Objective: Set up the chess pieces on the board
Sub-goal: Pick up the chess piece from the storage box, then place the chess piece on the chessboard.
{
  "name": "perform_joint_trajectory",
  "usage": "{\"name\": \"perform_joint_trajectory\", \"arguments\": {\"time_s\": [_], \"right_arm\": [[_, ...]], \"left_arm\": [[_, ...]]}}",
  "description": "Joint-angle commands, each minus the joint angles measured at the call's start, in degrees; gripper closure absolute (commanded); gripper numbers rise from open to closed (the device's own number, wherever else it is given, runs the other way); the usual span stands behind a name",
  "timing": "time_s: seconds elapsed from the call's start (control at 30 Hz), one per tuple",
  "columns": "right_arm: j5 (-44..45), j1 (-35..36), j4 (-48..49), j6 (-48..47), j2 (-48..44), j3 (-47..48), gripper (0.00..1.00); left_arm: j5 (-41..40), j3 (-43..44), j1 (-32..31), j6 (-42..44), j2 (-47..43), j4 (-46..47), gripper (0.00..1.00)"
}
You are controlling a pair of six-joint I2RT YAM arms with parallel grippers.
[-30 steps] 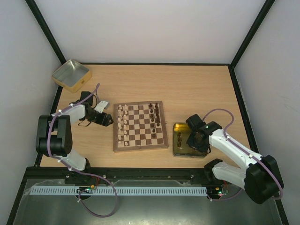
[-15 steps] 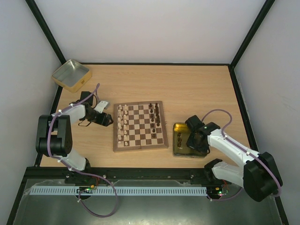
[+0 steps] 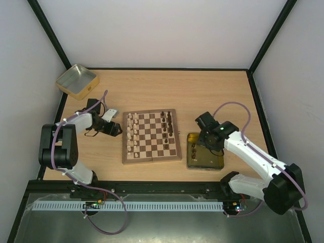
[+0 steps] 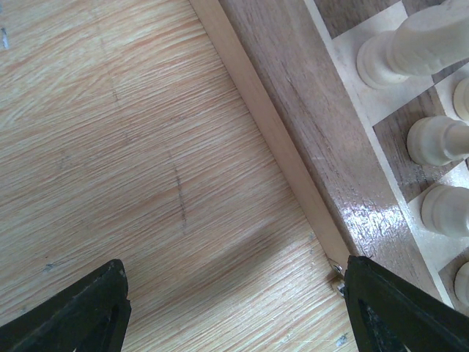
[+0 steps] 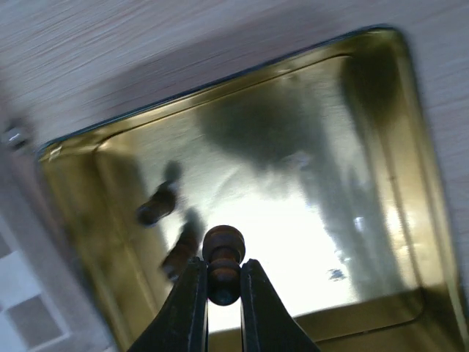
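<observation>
The board (image 3: 152, 136) lies mid-table, with pale cream pieces (image 3: 133, 132) along its left columns and dark pieces (image 3: 168, 124) at its right. My right gripper (image 5: 221, 293) is shut on a dark brown piece (image 5: 223, 262) and holds it above the gold tin (image 3: 203, 161); other dark pieces (image 5: 156, 207) lie in the tin. In the top view the right gripper (image 3: 208, 135) hangs over the tin's far edge. My left gripper (image 4: 234, 312) is open and empty, low over the table at the board's left rim (image 4: 272, 132), beside cream pieces (image 4: 432, 139).
A second gold tin (image 3: 76, 81) stands at the far left corner. Black frame posts and white walls enclose the table. Bare wood lies behind the board and between the board and the right tin.
My right gripper has risen out of the tin and moved toward its far edge with the dark piece. The left arm has not moved.
</observation>
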Motion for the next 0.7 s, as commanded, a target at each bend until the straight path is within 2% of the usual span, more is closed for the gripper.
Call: {"name": "perform_joint_trajectory", "arguments": {"time_s": [0.0,0.13,0.3,0.47,0.67], "right_arm": [[2.91,8.69,-2.23,3.16,3.76,5.55,0.96],[2.81,17.93,-0.22,5.79,10.63,10.43,0.96],[0.68,24.09,4.28,5.93,17.83,13.77,0.96],[-1.34,27.62,6.99,4.97,23.95,16.41,0.96],[-3.58,28.06,9.38,4.11,27.09,17.05,0.96]], "left_arm": [[-0.02,0.19,-0.18,0.46,-0.06,-0.98,0.2],[-0.22,0.01,-0.18,0.4,-0.4,-0.94,0.2],[-0.38,-0.07,-0.1,0.45,-0.44,-0.89,0.2],[-0.24,0.0,-0.14,0.45,-0.23,-0.94,0.2],[-0.24,0.0,-0.11,0.49,-0.36,-0.93,0.2]]}}
